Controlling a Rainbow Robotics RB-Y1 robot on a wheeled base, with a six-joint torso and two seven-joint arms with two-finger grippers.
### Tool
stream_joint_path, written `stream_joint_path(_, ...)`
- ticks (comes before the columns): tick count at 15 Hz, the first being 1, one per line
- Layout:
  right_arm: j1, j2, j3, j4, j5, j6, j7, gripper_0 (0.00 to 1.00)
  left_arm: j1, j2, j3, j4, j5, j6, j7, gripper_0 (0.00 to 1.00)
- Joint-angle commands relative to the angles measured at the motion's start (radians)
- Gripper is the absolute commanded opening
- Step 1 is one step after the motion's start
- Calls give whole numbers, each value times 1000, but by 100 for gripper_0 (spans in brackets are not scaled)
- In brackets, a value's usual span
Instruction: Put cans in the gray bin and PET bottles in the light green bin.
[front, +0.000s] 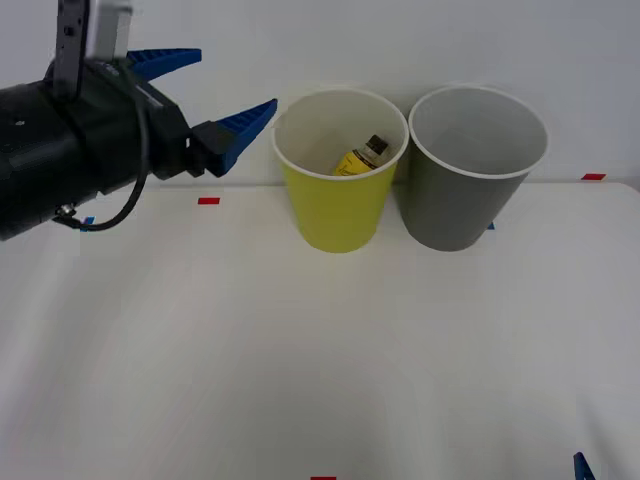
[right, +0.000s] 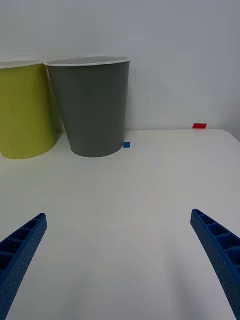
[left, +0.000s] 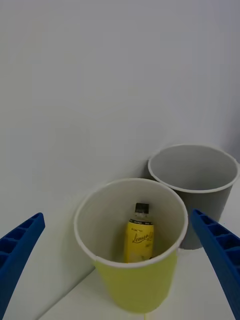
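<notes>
A small yellow-labelled PET bottle with a black cap lies tilted inside the light green bin, also seen from above as the bottle in the bin. Touching its right side stands the gray bin, whose visible inside holds nothing. Cans are out of view. My left gripper hovers open up and to the left of the light green bin, with nothing between its fingers. My right gripper is open low over the table, well in front of the gray bin.
Both bins stand at the back of a white table against a white wall. Red tape marks and a small blue mark lie on the tabletop near the bins. A blue fingertip pokes in at the front right corner.
</notes>
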Motion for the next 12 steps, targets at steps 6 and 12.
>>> stream_joint_path(6,0,0,0,0,0,0,0,100,324,-26,140,-156,121,-52,-29,100)
stream_joint_path(12,0,0,0,0,0,0,0,100,466,2,211,-176,199,-115,-59,100)
